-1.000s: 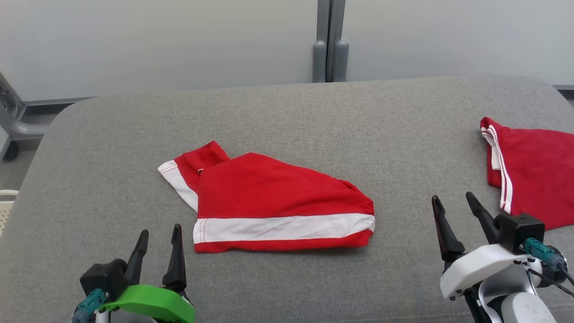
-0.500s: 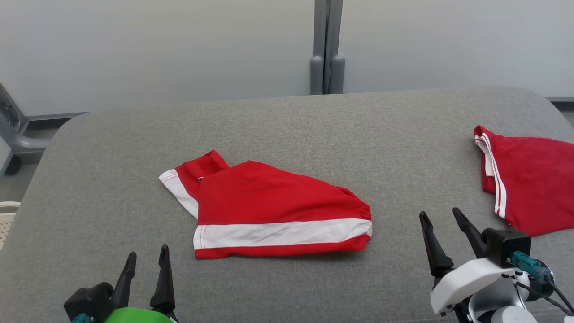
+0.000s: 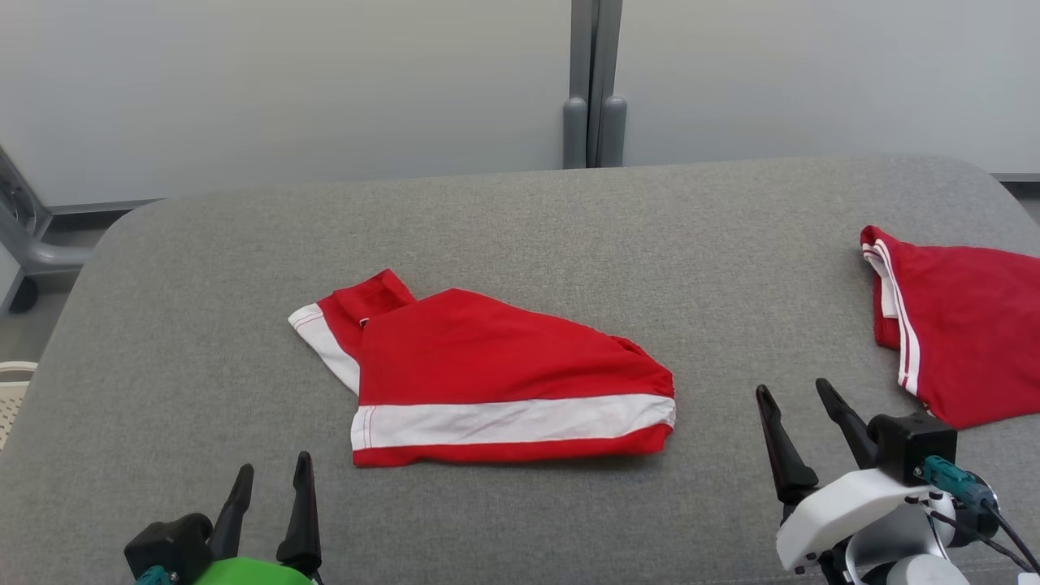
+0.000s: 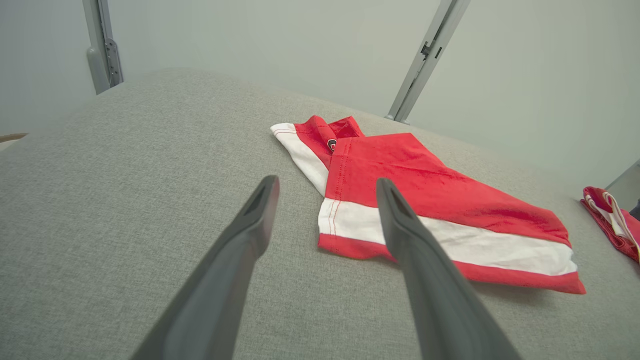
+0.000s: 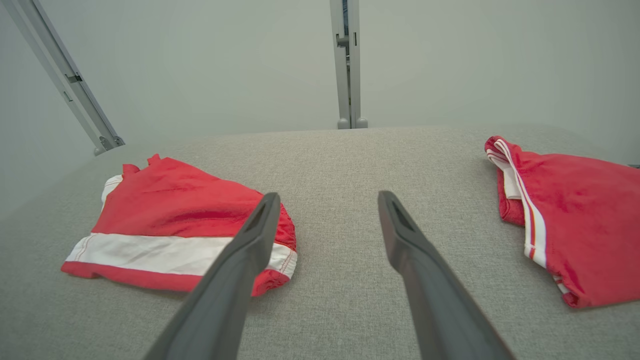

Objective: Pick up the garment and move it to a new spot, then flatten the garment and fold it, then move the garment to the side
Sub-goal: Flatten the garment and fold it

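Note:
A folded red garment with a white band lies in the middle of the grey cushioned surface; it also shows as the garment in the left wrist view and the garment in the right wrist view. My left gripper hovers open at the lower left, short of the garment's near-left corner. My right gripper stands open at the lower right, between the two red pieces. Nothing is between either pair of fingers.
A second red garment with thin white stripes lies at the right edge of the surface. A grey post rises behind the far edge. A metal frame and a pale basket sit off the left edge.
The head camera shifted, so the whole scene sits lower than a second ago. Both grippers have drawn back toward the near edge. The garments have not moved.

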Robot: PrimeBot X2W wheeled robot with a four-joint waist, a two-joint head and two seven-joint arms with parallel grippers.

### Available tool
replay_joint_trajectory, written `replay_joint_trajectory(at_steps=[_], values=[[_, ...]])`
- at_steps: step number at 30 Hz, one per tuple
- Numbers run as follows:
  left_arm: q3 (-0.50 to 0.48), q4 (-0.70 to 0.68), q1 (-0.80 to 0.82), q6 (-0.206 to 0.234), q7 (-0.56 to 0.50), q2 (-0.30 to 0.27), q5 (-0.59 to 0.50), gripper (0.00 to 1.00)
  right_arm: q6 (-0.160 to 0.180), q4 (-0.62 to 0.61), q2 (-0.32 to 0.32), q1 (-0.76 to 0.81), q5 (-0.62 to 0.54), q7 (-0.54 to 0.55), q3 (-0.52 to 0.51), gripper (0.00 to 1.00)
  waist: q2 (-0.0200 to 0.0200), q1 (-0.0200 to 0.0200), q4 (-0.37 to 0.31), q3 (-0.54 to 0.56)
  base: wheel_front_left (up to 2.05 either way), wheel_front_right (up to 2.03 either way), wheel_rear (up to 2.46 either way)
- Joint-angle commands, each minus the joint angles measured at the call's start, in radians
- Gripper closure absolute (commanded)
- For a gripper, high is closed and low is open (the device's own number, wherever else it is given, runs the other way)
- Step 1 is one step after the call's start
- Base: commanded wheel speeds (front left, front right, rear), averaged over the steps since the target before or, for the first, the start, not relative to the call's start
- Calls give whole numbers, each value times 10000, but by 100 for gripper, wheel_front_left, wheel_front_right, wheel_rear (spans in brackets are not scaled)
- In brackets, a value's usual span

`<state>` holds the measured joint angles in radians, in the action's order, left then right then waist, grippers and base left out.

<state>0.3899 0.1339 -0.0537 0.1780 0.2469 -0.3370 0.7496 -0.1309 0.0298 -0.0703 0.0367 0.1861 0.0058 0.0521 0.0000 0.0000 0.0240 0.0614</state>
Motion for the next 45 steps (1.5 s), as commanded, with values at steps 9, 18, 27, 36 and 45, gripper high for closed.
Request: replay_joint_trajectory(at_steps=[9, 18, 27, 36, 45], values=[[560, 1332, 1358, -515, -1117, 189, 194, 0, 4, 172, -38, -152, 109, -23, 89, 0, 0, 0, 100, -172, 0, 0, 0], [637, 3160, 2834, -1218, -2216, 877, 1047, 0, 4, 224, -108, -322, 165, 54, 202, 0, 0, 0, -63, -568, 0, 0, 0], [745, 5461, 4367, -1914, -3088, 1096, 1393, 0, 4, 229, -221, -675, 185, 23, 305, 0, 0, 0, -440, -1258, 0, 0, 0], [889, 6985, 5231, -2343, -3124, 1083, 1281, 0, 4, 335, -251, -836, 177, -77, 305, 0, 0, 0, -670, -1619, 0, 0, 0], [1020, 7970, 5754, -2629, -3118, 1225, 1334, 0, 4, 419, -239, -945, 154, -109, 391, 0, 0, 0, -814, -1838, 0, 0, 0]])
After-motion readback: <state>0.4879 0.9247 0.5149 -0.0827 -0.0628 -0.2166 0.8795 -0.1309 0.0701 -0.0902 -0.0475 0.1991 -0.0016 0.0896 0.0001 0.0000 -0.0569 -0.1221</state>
